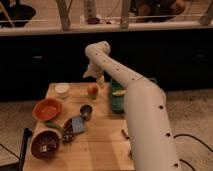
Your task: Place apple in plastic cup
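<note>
Apple first: it shows as a small orange-red ball at the far end of the table, between the white tub on its left and the green tray on its right. A pale yellowish rim under it is what I can see of the plastic cup, which stands upright. The apple sits at or in the cup's mouth, but I cannot tell how deep. The fruit is round, so it has no long axis to speak of, and I cannot make out a stem or which way it points.

My arm rises from the lower right in one thick white sweep, crosses over the tray and peaks at a bent joint above the table's back edge. From there the wrist folds down, and my gripper hangs pointing downward, just above the apple and a little to its right, not touching it. The gripper is wide open, and nothing shows in it.

Nearer the front of the table are an orange bowl, a small metal cup and a dark brown bowl. A yellow banana-like piece lies in the tray.
</note>
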Robot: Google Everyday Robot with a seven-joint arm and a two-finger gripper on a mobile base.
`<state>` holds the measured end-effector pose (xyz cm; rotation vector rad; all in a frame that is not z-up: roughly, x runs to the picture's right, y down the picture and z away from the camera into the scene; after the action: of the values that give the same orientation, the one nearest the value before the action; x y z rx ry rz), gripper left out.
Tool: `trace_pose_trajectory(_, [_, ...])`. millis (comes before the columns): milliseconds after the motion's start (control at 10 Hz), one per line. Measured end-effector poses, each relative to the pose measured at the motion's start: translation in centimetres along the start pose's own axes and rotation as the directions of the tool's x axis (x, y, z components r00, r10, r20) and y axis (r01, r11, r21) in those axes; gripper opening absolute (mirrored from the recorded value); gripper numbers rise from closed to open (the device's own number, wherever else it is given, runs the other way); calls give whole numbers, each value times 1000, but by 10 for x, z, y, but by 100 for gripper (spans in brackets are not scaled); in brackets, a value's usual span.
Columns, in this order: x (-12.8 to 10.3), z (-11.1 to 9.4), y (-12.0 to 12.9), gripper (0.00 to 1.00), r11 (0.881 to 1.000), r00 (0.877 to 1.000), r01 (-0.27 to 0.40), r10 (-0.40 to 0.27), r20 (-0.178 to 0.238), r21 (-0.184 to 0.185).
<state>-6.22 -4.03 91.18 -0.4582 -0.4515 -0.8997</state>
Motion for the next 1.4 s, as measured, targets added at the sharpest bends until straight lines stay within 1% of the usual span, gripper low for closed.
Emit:
trace_pose_trajectory(200, [2,-2,1,80,1000,1000,-1,1,-2,7])
trace_pose_trajectory(1400, [-1,-2,-1,80,1000,1000,3,-3,0,8])
